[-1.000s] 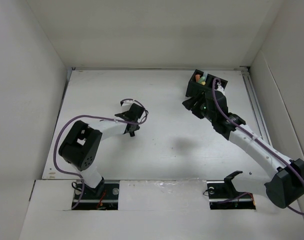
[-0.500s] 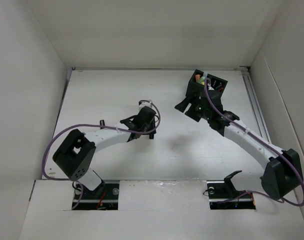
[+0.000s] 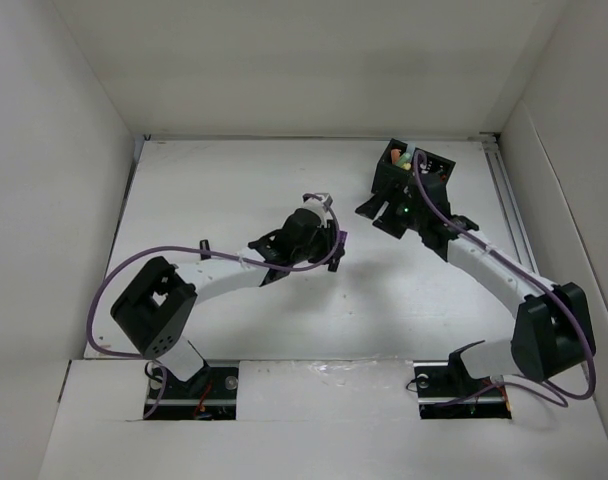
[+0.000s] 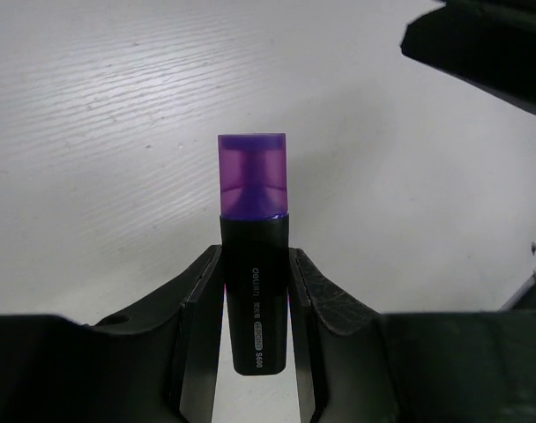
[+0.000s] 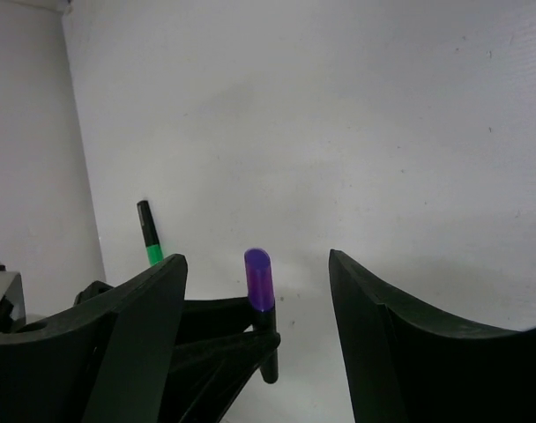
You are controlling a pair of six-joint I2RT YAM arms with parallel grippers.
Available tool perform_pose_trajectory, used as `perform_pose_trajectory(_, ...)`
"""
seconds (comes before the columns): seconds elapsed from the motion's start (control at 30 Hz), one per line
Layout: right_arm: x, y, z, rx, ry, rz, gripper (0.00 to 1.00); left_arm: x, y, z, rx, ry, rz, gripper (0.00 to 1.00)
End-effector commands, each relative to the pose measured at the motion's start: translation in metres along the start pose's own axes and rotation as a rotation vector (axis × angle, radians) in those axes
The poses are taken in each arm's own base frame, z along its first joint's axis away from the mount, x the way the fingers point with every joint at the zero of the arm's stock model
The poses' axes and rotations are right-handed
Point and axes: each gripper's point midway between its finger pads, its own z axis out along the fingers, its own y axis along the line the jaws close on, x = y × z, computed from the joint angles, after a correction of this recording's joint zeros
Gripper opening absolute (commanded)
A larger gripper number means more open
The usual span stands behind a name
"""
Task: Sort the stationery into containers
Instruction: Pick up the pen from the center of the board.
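Note:
My left gripper (image 4: 255, 295) is shut on a black highlighter with a purple cap (image 4: 252, 176), which sticks out forward above the white table. From above, that gripper (image 3: 333, 248) hangs near the table's middle. My right gripper (image 3: 378, 212) stands open and empty just in front of the black container (image 3: 436, 162), where coloured stationery (image 3: 403, 157) shows in the left compartment. In the right wrist view the purple-capped highlighter (image 5: 259, 278) and the left fingers sit between my wide-apart right fingers (image 5: 374, 326), farther off. A black marker with a green end (image 5: 148, 233) lies on the table.
White walls close in the table on three sides, and a rail (image 3: 511, 215) runs along the right edge. The green-ended marker (image 3: 204, 246) lies beside the left arm's forearm. Purple cables loop off both arms.
My left arm has swung right toward the table's middle, carrying the purple-capped highlighter. The right gripper has opened wider and shifted slightly, staying in front of the container.

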Motion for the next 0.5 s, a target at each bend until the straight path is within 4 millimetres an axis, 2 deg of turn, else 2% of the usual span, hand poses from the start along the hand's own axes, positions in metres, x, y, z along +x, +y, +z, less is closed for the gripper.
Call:
perform_pose_trajectory(0.0, -0.014, 0.026, -0.007, -0.136, -0.007, 0.003, 0.71, -0.026, -0.035, -0.016, 0.168, -0.091, 0.026, 0.00)
perform_pose_trajectory(0.27, 0.016, 0.024, 0.015, -0.168, 0.157, -0.005, 0.67, -0.035, -0.045, -0.019, 0.222, -0.134, 0.051, 0.00)
perform_pose_trajectory(0.37, 0.024, 0.033, 0.015, -0.196, 0.181, -0.019, 0.65, -0.037, -0.046, -0.017, 0.223, -0.135, 0.051, 0.00)
perform_pose_trajectory(0.47, 0.031, 0.034, 0.017, -0.201, 0.203, -0.022, 0.61, -0.038, -0.046, -0.012, 0.223, -0.138, 0.061, 0.00)
